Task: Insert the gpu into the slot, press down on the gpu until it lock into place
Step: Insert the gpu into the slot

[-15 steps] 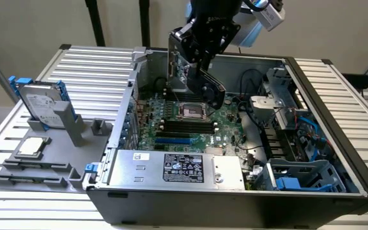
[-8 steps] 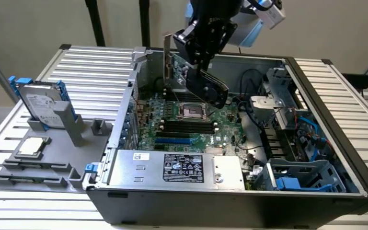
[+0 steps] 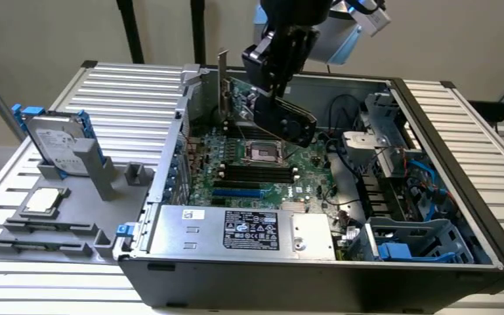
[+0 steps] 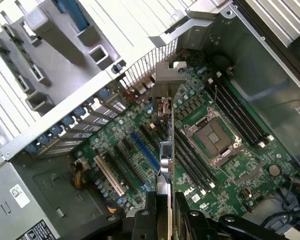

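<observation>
One gripper (image 3: pixel 272 84) over the open case (image 3: pixel 322 285), clamped on the gpu (image 3: pixel 285 119). Jaws are closed on the card's upper edge, one finger on each face. The card is in the air and tilted, hanging above the silver processor socket (image 3: pixel 264 153) and clear of the motherboard (image 3: pixel 309 172). It isn't seated in anything.

The wrist view looks down along the card's thin edge. The metal bracket (image 4: pixel 168 75) is at the end far from the gripper, and the socket sits just off to one side of the card.

The bright blue slot (image 3: pixel 236 193) is bare, nothing in it. From the socket it lies past the black memory strips (image 3: pixel 256 173), on the side toward the silver power-supply box (image 3: pixel 243 230). In the wrist view the card's edge shows between the socket and the slot, touching neither. A white connector strip (image 4: pixel 109 175) runs parallel to the slot, one step further from the socket.

The power-supply box sits in the case corner, well apart from the socket, label up. A hard drive (image 3: pixel 58 141) with blue rails stands upright on a grey fixture (image 3: pixel 103 174) outside the case. It is far from the socket, at the exterior view's left.
</observation>
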You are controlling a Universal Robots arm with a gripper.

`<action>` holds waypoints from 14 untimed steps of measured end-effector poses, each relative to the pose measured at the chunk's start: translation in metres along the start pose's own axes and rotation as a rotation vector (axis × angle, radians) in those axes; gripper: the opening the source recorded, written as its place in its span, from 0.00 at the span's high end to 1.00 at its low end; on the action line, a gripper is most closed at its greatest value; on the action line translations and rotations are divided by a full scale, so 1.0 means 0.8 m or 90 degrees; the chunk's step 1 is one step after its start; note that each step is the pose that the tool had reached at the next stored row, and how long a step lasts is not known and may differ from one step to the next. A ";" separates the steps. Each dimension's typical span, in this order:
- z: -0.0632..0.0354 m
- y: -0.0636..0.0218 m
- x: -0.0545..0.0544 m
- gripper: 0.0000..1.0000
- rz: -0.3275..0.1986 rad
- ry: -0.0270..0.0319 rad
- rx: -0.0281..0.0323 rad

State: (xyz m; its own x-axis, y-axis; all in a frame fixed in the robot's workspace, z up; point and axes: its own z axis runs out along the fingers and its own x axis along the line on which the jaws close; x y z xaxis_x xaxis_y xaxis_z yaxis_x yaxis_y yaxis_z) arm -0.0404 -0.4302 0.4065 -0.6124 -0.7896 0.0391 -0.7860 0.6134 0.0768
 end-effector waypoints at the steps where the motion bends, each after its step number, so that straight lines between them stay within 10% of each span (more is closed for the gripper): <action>1: 0.000 0.000 0.000 0.74 -0.011 0.0009 0.0005; 14: 0.006 0.000 0.000 0.74 -0.162 0.0125 0.0065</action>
State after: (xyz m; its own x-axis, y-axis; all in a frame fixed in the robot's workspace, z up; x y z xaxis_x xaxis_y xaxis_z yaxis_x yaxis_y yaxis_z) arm -0.0404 -0.4302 0.4019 -0.3933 -0.9186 0.0392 -0.9154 0.3952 0.0766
